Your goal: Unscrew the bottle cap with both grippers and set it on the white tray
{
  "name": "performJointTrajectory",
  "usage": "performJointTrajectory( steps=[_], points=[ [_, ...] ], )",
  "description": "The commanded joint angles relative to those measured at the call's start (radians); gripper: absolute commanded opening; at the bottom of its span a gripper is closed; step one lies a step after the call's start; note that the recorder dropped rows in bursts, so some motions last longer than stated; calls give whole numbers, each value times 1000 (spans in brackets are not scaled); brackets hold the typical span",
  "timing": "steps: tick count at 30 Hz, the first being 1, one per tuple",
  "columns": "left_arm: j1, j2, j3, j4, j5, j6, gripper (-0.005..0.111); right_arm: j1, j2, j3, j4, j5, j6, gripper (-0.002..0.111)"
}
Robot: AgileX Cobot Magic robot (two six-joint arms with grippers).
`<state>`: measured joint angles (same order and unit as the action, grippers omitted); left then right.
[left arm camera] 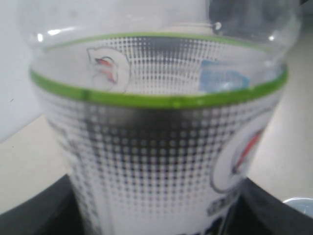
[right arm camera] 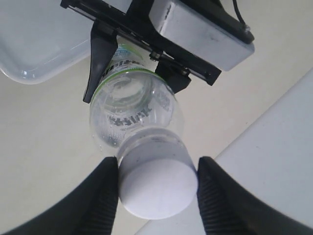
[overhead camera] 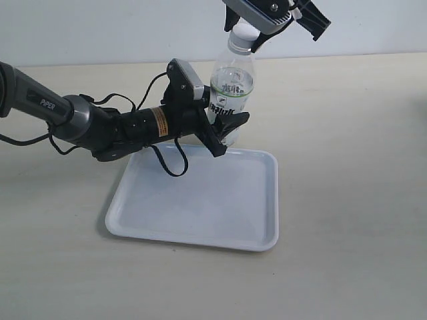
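Observation:
The clear bottle with its white-green label stands upright over the far rim of the white tray. My left gripper on the PIPER arm is shut on the bottle's lower body. In the left wrist view the label fills the frame between the dark fingers. The white bottle cap is on the neck. My right gripper comes down from above, and its ribbed fingers press both sides of the cap.
The beige table runs back to a pale wall behind the bottle. The left arm and its black cable lie along the tray's far left corner. The tray holds nothing.

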<state>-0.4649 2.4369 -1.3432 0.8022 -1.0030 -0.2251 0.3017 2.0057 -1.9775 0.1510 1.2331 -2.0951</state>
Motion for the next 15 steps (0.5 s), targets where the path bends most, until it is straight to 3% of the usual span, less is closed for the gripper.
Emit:
performJointTrajectory(
  steps=[1,15],
  points=[
    [1,1,5,29,21,10,0,2,-12,-5,-4,-12,-13,0],
    [1,1,5,29,21,10,0,2,-17,-5,16,-12,9,0]
  ],
)
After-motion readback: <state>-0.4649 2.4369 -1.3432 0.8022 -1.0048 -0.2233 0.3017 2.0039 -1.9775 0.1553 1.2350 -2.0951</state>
